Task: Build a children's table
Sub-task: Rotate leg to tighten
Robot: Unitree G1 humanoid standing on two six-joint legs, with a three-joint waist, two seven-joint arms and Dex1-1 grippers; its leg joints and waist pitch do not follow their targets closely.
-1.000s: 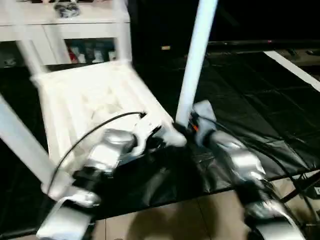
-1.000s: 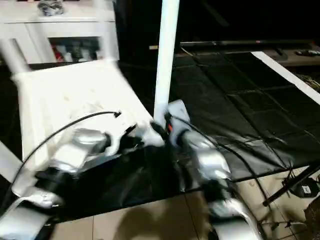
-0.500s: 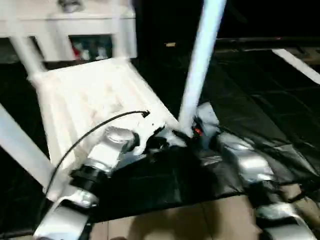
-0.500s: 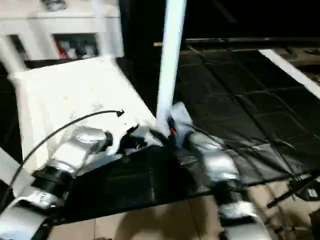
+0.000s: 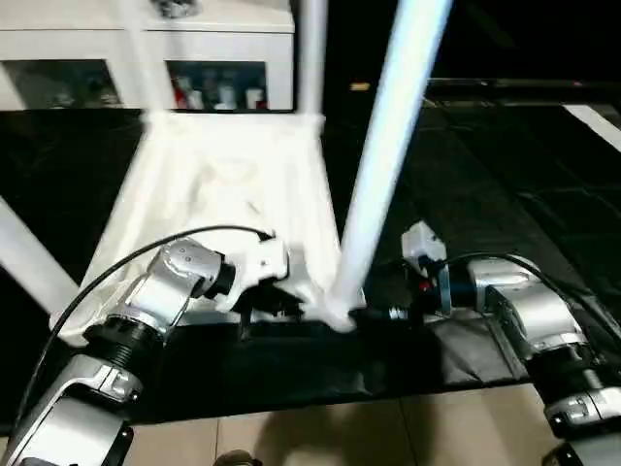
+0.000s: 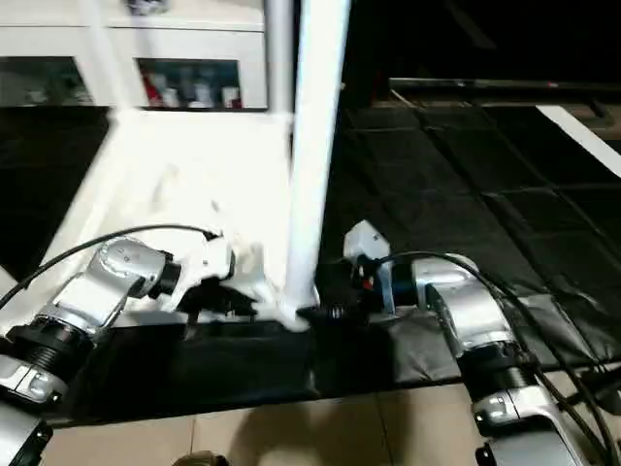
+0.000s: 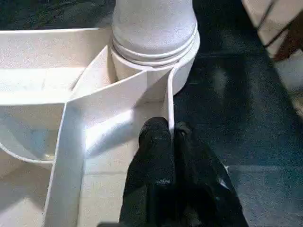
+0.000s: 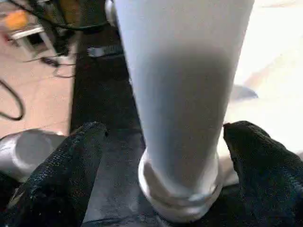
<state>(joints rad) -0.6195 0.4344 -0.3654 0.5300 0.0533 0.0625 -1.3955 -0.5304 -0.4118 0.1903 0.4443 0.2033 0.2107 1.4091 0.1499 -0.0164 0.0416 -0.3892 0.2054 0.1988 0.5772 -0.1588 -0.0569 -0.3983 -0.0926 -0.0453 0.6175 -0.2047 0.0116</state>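
The table top (image 5: 228,194) lies upside down on the black mat (image 5: 505,194). The left gripper (image 7: 170,135) pinches a rib (image 7: 169,101) just beside the corner socket, where a leg (image 8: 182,90) stands upright between the right gripper's (image 8: 182,156) wide-spread fingers (image 8: 71,175), not touching them.

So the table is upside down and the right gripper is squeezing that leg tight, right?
Not quite. The table is upside down, but the right gripper is open: in the right wrist view its fingers stand apart on either side of the leg, not squeezing it.
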